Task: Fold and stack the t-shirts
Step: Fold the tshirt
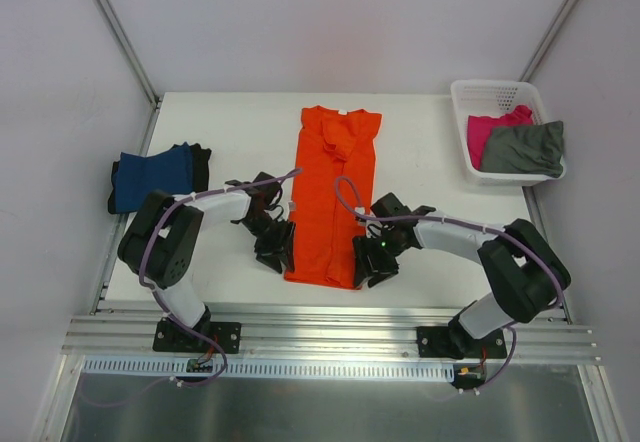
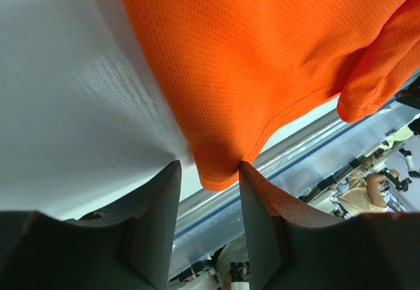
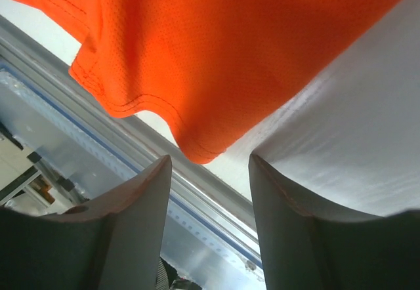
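Observation:
The orange t-shirt lies in a long narrow fold down the middle of the white table. My left gripper is open at its near left corner; in the left wrist view the orange hem corner sits between the open fingertips of the left gripper, touching the right one. My right gripper is open at the near right corner; in the right wrist view the hem corner lies just ahead of the gap of the right gripper. A folded navy t-shirt lies at the left.
A white lattice basket at the back right holds the magenta t-shirt and the grey-olive t-shirt. A metal rail runs along the table's near edge. White walls close in both sides.

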Action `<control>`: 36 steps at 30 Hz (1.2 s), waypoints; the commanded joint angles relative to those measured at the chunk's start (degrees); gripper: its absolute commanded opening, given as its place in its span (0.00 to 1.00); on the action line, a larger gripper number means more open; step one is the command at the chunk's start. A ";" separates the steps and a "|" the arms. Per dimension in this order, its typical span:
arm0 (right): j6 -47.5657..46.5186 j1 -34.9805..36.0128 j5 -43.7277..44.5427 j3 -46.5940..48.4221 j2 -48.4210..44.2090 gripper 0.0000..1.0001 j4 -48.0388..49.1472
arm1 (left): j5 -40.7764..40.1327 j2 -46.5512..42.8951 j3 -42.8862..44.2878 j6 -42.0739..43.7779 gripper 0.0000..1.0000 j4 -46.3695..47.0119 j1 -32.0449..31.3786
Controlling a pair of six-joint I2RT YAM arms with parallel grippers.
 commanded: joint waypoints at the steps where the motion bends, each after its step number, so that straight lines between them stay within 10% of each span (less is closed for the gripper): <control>1: 0.49 0.28 -1.88 0.67 1.66 0.54 1.86 | 1.97 0.74 0.44 -1.07 0.40 0.01 0.24; 13: 0.40 0.28 -5.40 3.49 7.99 0.36 3.97 | 3.20 1.36 -0.44 -0.99 0.30 0.45 0.15; 18: -0.30 0.28 -4.17 3.40 6.68 0.27 3.44 | 3.37 1.45 -0.53 -0.99 0.00 0.62 0.15; 21: -0.74 0.28 -2.77 3.05 5.27 0.01 2.74 | 3.63 1.36 -0.35 -0.99 0.00 0.62 0.15; 36: -15.68 -6.31 2.95 16.13 -5.36 0.01 -15.71 | 6.10 -3.99 7.45 4.55 0.00 -3.59 0.07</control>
